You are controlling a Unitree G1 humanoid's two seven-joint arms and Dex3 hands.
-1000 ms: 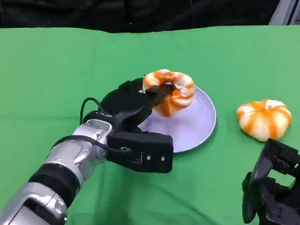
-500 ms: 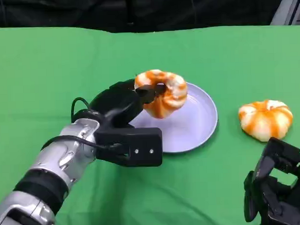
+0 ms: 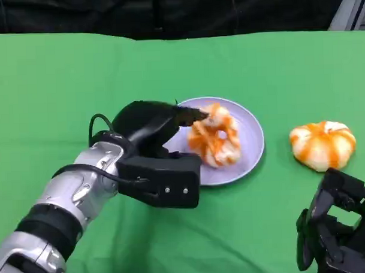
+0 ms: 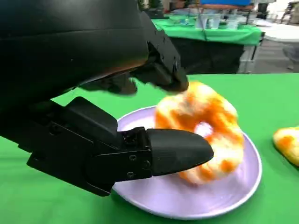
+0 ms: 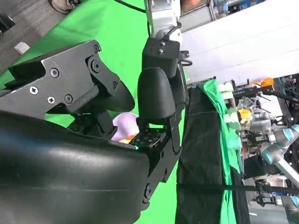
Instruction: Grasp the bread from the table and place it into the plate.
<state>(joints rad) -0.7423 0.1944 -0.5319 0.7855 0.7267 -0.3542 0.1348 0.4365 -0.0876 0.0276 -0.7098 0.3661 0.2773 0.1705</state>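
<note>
The orange and white ring-shaped bread (image 3: 215,141) lies tilted and blurred in the lilac plate (image 3: 250,153) at the middle of the green table. My left hand (image 3: 149,128) hovers over the plate's left side. Its fingers (image 3: 191,115) are spread just beside the bread's top and do not grip it. In the left wrist view the bread (image 4: 210,121) sits in the plate (image 4: 187,203), past the parted fingers of my left hand (image 4: 107,60). My right hand (image 3: 336,239) rests at the near right, holding nothing, its fingers (image 5: 154,98) apart.
A second orange and white bread (image 3: 322,143) sits on the green cloth (image 3: 61,87) right of the plate, just beyond my right hand. The table's far edge meets a dark backdrop.
The bread, held above the plate's left rim by my left hand, has dropped into the plate. The left hand's fingers have come off it. The right hand has not moved.
</note>
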